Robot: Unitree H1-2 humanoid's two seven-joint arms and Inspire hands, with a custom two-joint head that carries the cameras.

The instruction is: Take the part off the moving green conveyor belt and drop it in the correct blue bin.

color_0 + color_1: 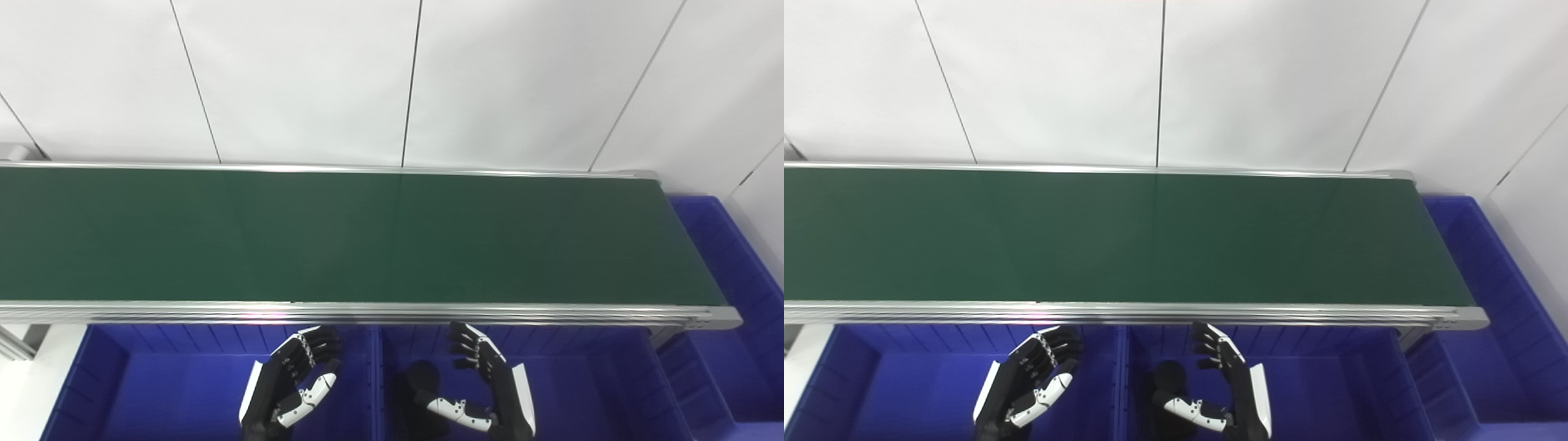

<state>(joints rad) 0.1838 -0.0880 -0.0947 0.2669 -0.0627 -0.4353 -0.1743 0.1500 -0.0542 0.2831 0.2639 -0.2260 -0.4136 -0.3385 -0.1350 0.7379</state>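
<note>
No part on the belt (367, 236) right now: you see bare green from the left picture edge to the roller end at the right, nothing riding on it. So the relation you care about, which way the part lies from a hand and how its long axis runs, can't be read yet.

There is one dark rounded thing (422, 375) down in the middle bin (569, 392), just beside the right hand's thumb. It may be a part already dropped or only shadow; too dark to tell.

Left hand (288, 383) hovers over the left bin (153, 386), palm turned inward, fingers curled loosely and apart, holding nothing. Right hand (484, 383) hovers over the middle bin, mirror pose, released, also empty. Both sit just below the belt's near rail (367, 312), fingertips near it but not over the belt.

A third bin (729, 257) sits past the belt's right end.

Judgement: you're at the waiting step, pick not begun. The hands sit about equally far from the belt middle, so neither is favoured. Whichever side of centre a part shows up on, use that side's hand. Belt direction can't be read from these pictures, so expect an entry from either end. The reach will be forward and up over the rail.
</note>
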